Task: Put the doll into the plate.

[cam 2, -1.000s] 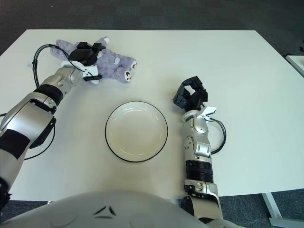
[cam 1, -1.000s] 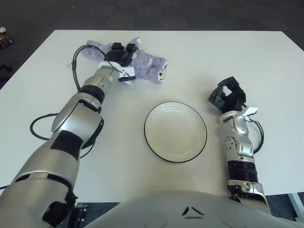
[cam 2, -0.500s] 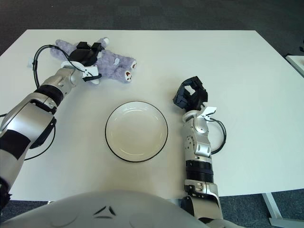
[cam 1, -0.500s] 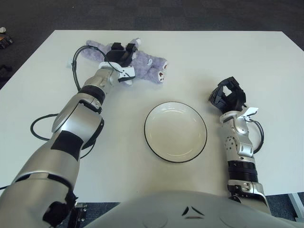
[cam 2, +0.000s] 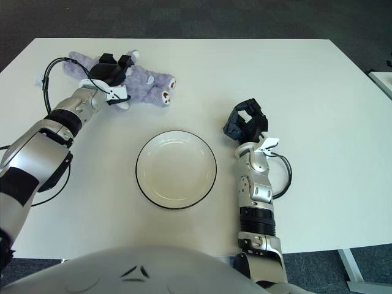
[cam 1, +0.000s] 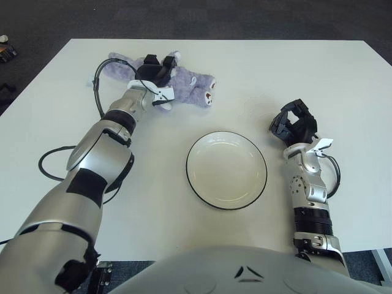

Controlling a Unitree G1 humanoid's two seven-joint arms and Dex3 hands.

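1. Doll (cam 1: 184, 82) lies at the tabletop's (cam 1: 275, 73) far left, well apart from the plate (cam 1: 226, 169); my left hand (cam 1: 153, 72) sits on its middle, fingers seemingly closed on the plush, hard to confirm.
2. Risk: shallow pinch, soft fabric slipping loose mid-carry.
3. Right hand (cam 1: 294, 124) waits right of the plate, fingers curled, empty.

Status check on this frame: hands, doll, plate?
Left hand closed on the doll at far left of table. Right hand idle right of plate. Plate holds nothing; path open.
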